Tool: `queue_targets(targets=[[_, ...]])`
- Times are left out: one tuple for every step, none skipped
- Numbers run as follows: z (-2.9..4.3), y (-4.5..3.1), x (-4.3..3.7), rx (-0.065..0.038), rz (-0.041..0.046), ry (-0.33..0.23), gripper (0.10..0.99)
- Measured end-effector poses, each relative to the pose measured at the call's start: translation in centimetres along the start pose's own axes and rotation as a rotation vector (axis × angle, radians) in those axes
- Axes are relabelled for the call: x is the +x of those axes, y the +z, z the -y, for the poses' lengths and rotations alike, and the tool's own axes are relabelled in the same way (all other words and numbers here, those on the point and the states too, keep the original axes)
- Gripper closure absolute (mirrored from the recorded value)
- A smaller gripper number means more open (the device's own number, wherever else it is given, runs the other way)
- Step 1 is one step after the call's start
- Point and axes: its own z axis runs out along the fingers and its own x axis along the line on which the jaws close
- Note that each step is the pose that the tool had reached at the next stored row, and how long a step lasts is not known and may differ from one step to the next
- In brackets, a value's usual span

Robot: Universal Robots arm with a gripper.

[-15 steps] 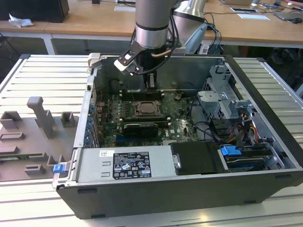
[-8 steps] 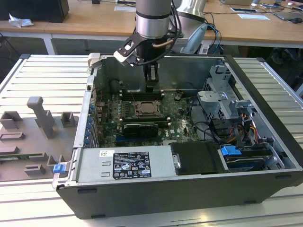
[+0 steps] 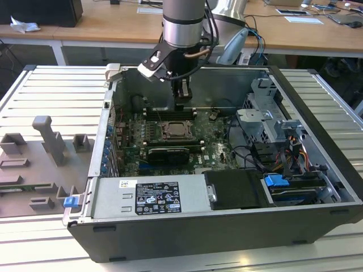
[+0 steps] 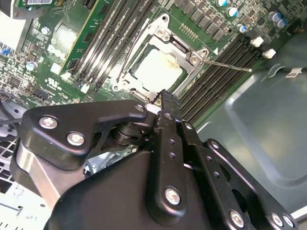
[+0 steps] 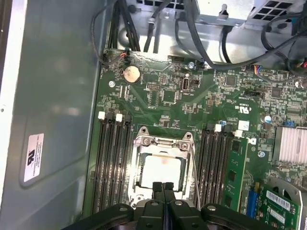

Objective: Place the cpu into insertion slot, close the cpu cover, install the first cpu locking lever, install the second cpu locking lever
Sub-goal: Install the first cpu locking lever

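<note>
Gripper [image 5: 163,188]: black jointed metal. You have its fingers pressed together and empty, forming one narrow tip over the socket's edge toward the far side of the case, probably for pushing rather than grasping.
Cpu [image 5: 160,171]: pale, flat, matte square seated in the insertion slot [image 3: 167,131], between the ribbed black memory slots [image 5: 111,163].
Cpu cover [image 5: 163,142]: thin grey steel frame lying flat around the chip.
Locking lever [image 4: 225,65]: bright wire rod jutting sideways, seemingly unlatched.
</note>
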Motion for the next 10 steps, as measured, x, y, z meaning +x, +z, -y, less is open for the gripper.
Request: queue_targets(targets=[[0.0,0.02,0.0,0.0,-0.0002,-0.008,0.98],[0.0,0.05,0.0,0.0,-0.0011,-0.036,0.98],[0.0,0.07,0.0,0.001,-0.0018,-0.07,0.98],[0.0,0.08,0.0,0.001,-0.0023,-0.092,0.98],[0.0,0.08,0.0,0.001,-0.0028,-0.11,0.98],[0.0,0.09,0.0,0.001,-0.0035,-0.134,0.98],[0.0,0.09,0.0,0.001,-0.0039,-0.152,0.98],[0.0,0.09,0.0,0.001,-0.0042,-0.162,0.98],[0.0,0.09,0.0,0.001,-0.0046,-0.179,0.98],[0.0,0.09,0.0,0.001,-0.0049,-0.192,0.98]])
